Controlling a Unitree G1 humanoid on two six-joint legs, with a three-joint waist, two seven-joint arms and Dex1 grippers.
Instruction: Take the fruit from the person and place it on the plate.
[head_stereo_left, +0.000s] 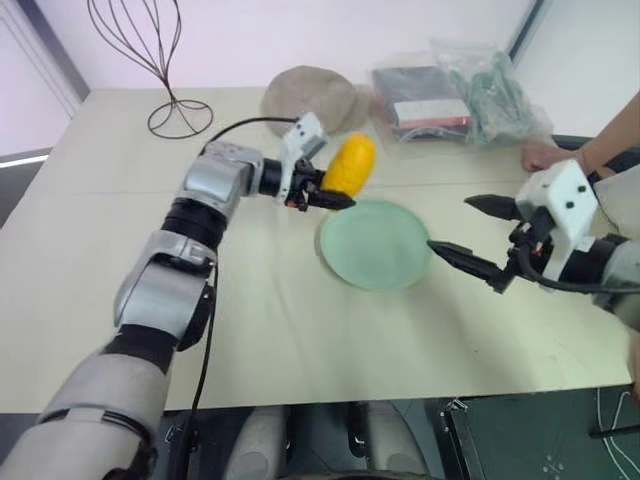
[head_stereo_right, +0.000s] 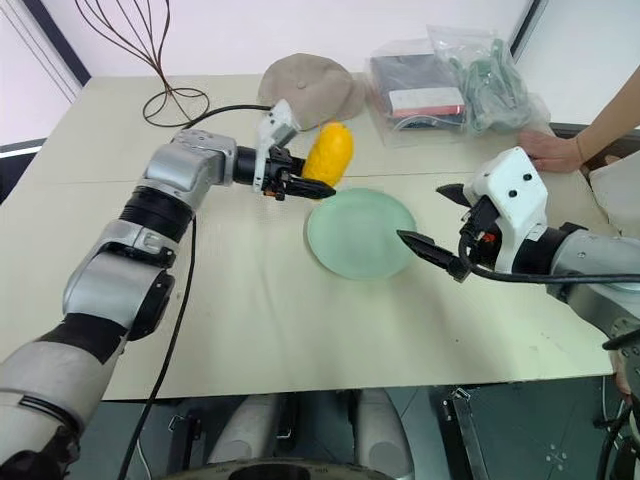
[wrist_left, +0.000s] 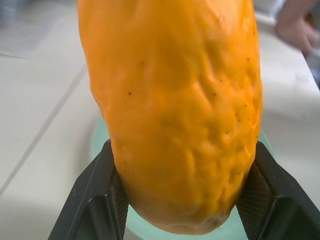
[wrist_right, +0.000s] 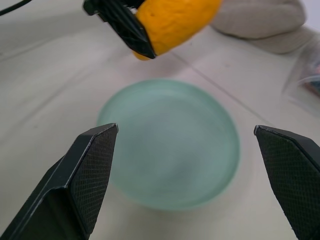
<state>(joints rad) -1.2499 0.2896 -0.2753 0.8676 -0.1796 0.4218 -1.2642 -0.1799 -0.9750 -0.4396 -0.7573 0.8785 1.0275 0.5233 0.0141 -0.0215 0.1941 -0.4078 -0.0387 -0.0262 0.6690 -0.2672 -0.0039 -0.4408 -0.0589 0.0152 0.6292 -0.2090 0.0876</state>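
Note:
My left gripper (head_stereo_left: 322, 192) is shut on the fruit (head_stereo_left: 350, 165), a yellow-orange oblong with a dimpled skin, gripped near its lower end. The fruit (wrist_left: 175, 105) hangs in the air just beyond the far left rim of the plate (head_stereo_left: 375, 245), a pale mint-green round disc lying flat on the table. To the right of the plate my right gripper (head_stereo_left: 478, 233) stands open, its fingers (wrist_right: 87, 170) spread wide and pointing at the plate (wrist_right: 170, 145) with nothing between them. The person's hand (head_stereo_left: 545, 155) rests on the table at the far right.
A beige cloth cap (head_stereo_left: 312, 95) lies behind the fruit. Clear plastic bags (head_stereo_left: 455, 95) with dark contents sit at the back right. A wire stand (head_stereo_left: 165, 70) rises at the back left. The cream table (head_stereo_left: 90, 260) has open room on its left and front.

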